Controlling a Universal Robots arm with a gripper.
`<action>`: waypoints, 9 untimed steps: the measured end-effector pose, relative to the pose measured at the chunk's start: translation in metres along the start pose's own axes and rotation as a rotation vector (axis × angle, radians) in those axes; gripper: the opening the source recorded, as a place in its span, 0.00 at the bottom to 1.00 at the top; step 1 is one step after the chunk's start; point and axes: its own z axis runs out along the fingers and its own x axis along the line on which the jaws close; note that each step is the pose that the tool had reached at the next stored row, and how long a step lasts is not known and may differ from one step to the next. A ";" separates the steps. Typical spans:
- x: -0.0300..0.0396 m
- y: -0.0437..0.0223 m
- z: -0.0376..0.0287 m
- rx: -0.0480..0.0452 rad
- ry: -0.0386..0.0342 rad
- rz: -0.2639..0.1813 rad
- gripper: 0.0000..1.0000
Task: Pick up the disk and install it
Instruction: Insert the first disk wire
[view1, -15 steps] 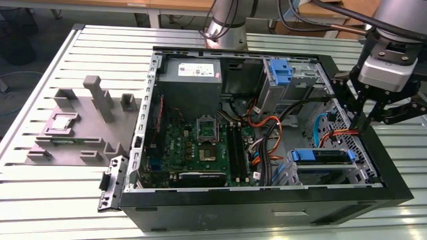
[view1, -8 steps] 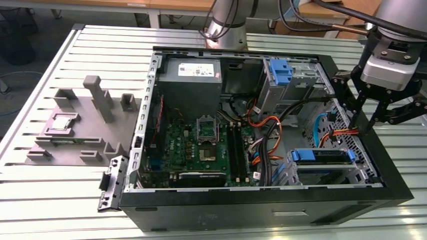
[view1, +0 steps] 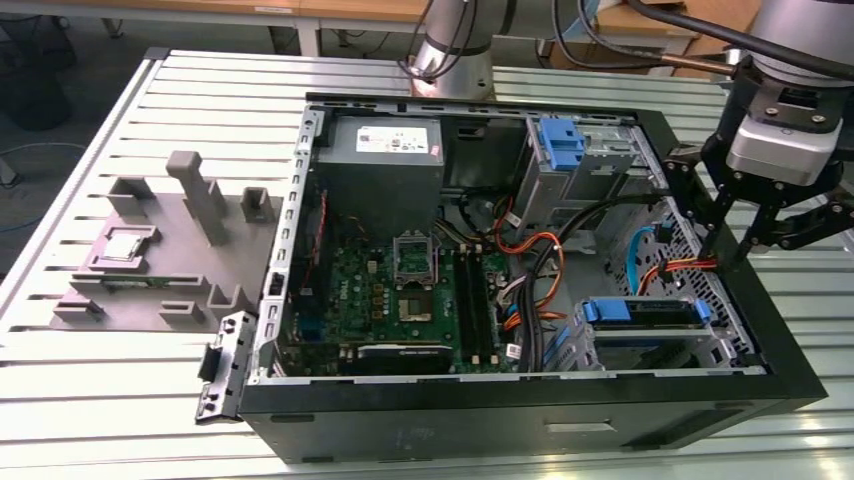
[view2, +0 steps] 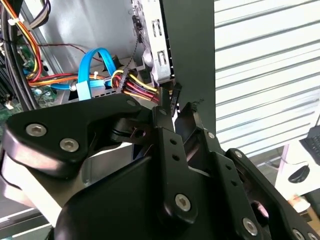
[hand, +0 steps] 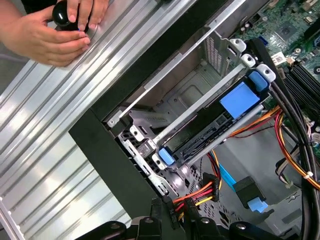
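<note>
The disk (view1: 641, 313) lies in the drive bay at the near corner of the open computer case, on the exterior view's right, its blue bracket facing up. In the first wrist view the disk (hand: 235, 102) sits between the bay's metal rails with blue rail ends at both sides. My gripper (view1: 727, 258) hangs just above and beyond it, by the case's right wall, fingers partly open. A black cable plug with red and yellow wires sits right at the tips of the gripper (hand: 176, 212) (view2: 170, 114); whether it is pinched I cannot tell.
A grey cage with a blue latch (view1: 561, 145) stands at the case's far right. The motherboard (view1: 400, 290) and loose cables (view1: 534, 260) fill the middle. A grey fixture holding a small chip (view1: 127, 245) sits left of the case. A person's hand (hand: 45, 35) grips a black knob on the slatted table.
</note>
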 end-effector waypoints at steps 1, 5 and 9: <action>-0.0002 0.0000 0.0006 0.0031 0.0015 -0.007 0.31; -0.0006 0.0001 0.0023 0.0104 0.0049 -0.025 0.31; -0.0007 0.0001 0.0026 0.0110 0.0051 -0.026 0.23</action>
